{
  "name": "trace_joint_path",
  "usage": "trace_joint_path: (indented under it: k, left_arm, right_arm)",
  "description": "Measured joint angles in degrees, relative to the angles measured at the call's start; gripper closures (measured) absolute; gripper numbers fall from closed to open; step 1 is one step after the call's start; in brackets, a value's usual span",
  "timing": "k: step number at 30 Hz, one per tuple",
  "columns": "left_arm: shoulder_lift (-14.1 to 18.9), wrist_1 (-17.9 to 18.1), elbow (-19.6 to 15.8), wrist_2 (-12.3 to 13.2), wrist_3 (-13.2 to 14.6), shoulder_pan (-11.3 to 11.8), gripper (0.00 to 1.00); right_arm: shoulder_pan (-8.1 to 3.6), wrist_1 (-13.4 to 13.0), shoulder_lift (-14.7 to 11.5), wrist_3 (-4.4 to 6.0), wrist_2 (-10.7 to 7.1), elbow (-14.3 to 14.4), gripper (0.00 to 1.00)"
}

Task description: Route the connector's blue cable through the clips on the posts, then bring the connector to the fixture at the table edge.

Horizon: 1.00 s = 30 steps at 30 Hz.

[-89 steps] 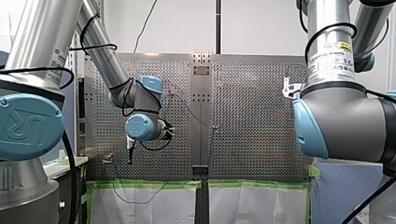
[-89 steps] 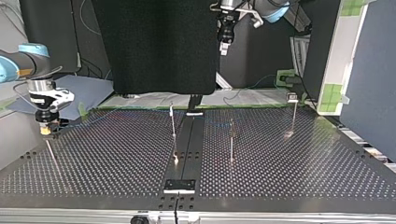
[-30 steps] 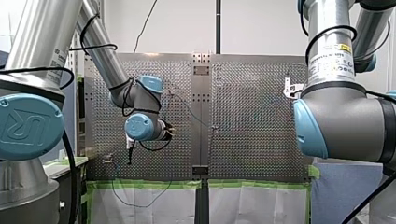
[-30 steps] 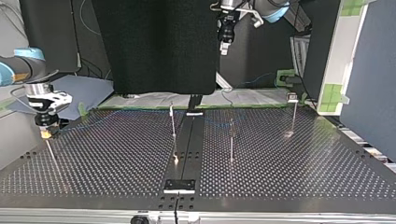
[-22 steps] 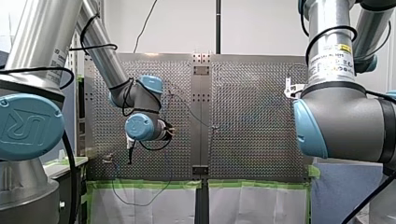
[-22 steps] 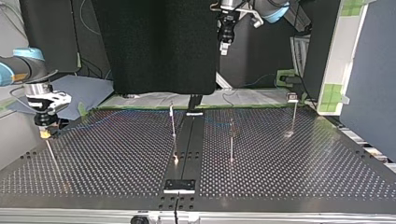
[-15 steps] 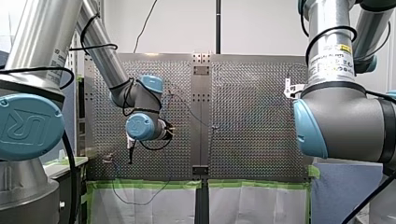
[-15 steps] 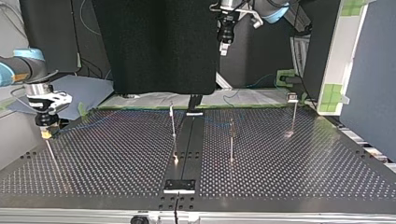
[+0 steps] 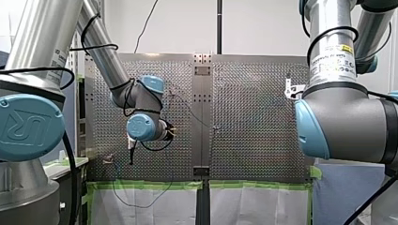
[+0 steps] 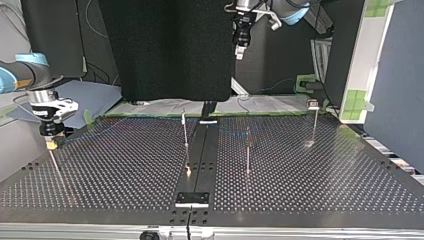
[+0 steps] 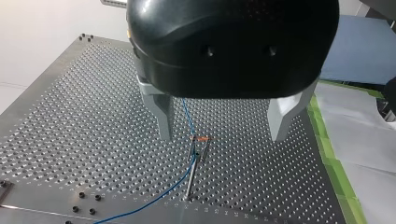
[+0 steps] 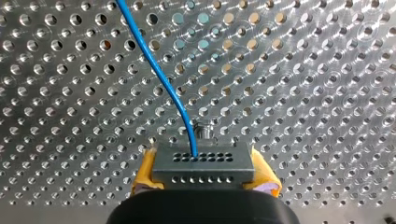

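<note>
1. Our right pincer [image 12: 204, 173] is clamped on the grey connector [image 12: 204, 162], with a yellow pad [image 12: 145, 169] pressed against each side of it.
2. The blue cable [image 12: 161, 74] leaves the connector's holed face and runs away over the perforated counter [image 12: 317, 74].
3. In the top view this pincer hangs at the left, low over the counter, just above a thin post [image 10: 54, 164].
4. Our left pincer [image 11: 223, 133] stands wide open with nothing between its fingers, well above the counter.
5. Under the left pincer a leaning post [image 11: 190, 172] meets the blue cable at its clip [image 11: 201, 138]. From there the cable trails off toward the counter's edge.
6. In the top view two upright posts [image 10: 185, 132] stand near the counter's middle.
</note>
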Motion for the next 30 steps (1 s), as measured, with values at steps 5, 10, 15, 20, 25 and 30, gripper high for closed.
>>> trace_joint_path:
  k: [5,10,15,20,25,30]
  left_arm:
    - [0.00,0.00,0.00,0.00,0.01,0.00,0.00]
    - [0.04,0.00,0.00,0.00,0.02,0.00,0.00]
    - [0.00,0.00,0.00,0.00,0.00,0.00,0.00]
    - [0.00,0.04,0.00,0.00,-0.02,0.00,0.00]
    - [0.01,0.02,0.00,-0.02,-0.02,0.00,0.00]
    - [0.01,0.13,0.00,-0.01,-0.02,0.00,0.00]
  right_arm:
    - [0.00,0.01,0.01,0.12,-0.06,-0.08,1.00]
    - [-0.06,0.62,-0.05,0.26,-0.01,-0.07,1.00]
    - [-0.30,2.75,-0.26,0.62,0.31,-0.09,1.00]
    - [-0.30,2.75,-0.24,0.63,0.31,-0.07,1.00]
    - [-0.31,2.75,-0.24,0.63,0.31,-0.07,1.00]
    - [-0.31,2.75,-0.24,0.63,0.32,-0.07,1.00]
